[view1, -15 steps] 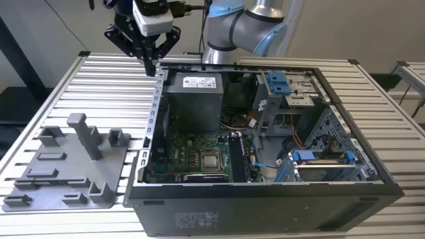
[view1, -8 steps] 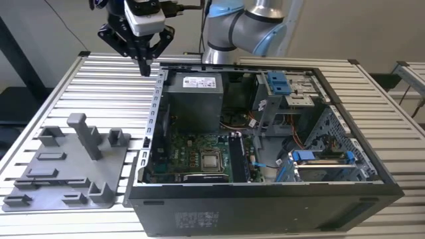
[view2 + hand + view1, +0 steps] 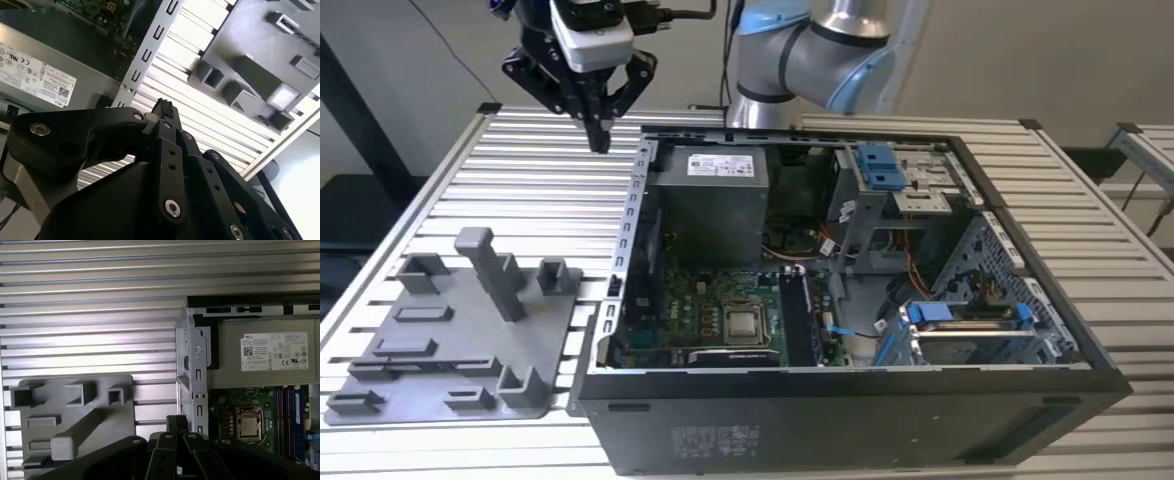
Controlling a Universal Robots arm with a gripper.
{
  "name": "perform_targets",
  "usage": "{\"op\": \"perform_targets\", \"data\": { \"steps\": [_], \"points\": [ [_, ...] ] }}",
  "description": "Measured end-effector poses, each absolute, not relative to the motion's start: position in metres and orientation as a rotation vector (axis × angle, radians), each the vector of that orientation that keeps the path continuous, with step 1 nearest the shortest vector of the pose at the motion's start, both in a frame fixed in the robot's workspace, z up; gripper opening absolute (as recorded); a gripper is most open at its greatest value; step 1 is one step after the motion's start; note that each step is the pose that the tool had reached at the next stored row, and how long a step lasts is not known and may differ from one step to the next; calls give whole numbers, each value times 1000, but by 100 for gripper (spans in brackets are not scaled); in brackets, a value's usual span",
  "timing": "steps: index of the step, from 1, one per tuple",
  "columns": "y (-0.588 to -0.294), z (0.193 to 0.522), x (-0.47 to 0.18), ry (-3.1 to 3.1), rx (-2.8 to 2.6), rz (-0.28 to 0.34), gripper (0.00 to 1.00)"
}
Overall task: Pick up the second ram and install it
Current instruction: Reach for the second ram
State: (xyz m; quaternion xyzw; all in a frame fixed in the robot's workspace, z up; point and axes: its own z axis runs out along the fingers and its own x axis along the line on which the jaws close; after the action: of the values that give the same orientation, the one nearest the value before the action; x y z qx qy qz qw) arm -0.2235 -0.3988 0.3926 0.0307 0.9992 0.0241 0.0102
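My gripper (image 3: 600,140) hangs high over the slatted table, just outside the far corner of the open computer case (image 3: 630,230) on the exterior view's left. Its black fingers are pressed together in both wrist views (image 3: 162,107) (image 3: 176,422), and I see nothing between them. Inside the case, slim dark ram strips (image 3: 798,320) (image 3: 286,415) stand in the motherboard slots beside the square silver processor (image 3: 747,322) (image 3: 248,425). I cannot tell which of them is the second ram. The gripper is well away from them.
A grey plastic holder (image 3: 454,340) (image 3: 75,410) with a tall post (image 3: 487,270) lies on the table at the exterior view's left of the case. The grey power supply (image 3: 707,200) (image 3: 270,357) fills the case's far corner on the exterior view's left. Blue drive brackets (image 3: 961,315) sit on the exterior view's right.
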Motion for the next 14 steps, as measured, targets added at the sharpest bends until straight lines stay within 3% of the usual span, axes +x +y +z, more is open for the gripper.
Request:
{"op": "perform_targets", "data": {
  "steps": [14],
  "points": [
    [-399,392,-252,3119,90,75,11]
  ]
}}
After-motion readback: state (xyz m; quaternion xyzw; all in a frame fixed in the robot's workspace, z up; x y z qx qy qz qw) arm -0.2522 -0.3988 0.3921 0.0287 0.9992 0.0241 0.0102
